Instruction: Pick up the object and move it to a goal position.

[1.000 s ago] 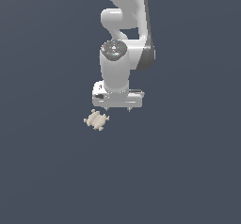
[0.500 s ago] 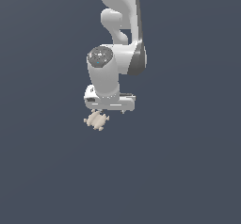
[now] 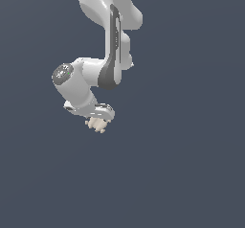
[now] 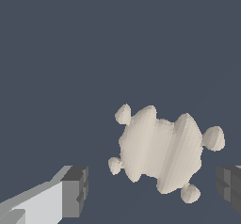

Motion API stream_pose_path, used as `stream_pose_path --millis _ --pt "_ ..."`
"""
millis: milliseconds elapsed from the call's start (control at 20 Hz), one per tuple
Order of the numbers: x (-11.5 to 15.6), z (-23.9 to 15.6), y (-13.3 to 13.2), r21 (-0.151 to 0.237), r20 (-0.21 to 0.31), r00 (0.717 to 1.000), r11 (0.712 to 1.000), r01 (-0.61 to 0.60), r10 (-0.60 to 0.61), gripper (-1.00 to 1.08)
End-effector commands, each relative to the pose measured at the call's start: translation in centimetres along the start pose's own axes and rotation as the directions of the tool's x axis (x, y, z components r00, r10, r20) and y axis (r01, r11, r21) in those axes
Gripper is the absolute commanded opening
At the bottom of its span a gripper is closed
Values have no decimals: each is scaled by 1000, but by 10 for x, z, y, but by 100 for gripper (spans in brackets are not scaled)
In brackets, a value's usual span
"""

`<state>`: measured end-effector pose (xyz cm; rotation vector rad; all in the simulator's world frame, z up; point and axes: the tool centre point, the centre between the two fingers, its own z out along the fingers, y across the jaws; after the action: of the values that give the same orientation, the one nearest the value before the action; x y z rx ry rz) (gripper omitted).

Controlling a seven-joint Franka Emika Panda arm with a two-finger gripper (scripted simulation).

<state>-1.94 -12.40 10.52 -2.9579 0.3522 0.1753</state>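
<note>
The fingers (image 4: pixel 75 190) are standing well apart, one dark pad at each side of the wrist view with nothing clamped between them. Between the two pads, nearer the one at the far side, the object (image 4: pixel 162 148) is lying flat on the dark surface (image 4: pixel 70 53), a cream lump with small knobs round its edge. Neither pad is touching it.

In the exterior view the arm is now reaching toward that view's left and bending low, with the gripper (image 3: pixel 98 114) sitting right over the object (image 3: pixel 97 124); a moment ago the hand was hanging higher and a little to the right of it, with a clear gap. So the arm is finishing its approach and lining up the grasp. The lift to the goal is still to be done. No goal marker is showing in either view.
</note>
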Motion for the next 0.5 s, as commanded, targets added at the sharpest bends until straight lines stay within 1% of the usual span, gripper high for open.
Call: stream_pose_path --millis 0,250,450 --pt "4 8 24 34 10 999 999 -39 39 108" --pt "7 19 59 83 24 995 992 -96 94 108" --pt "8 25 75 106 29 992 987 -121 119 108"
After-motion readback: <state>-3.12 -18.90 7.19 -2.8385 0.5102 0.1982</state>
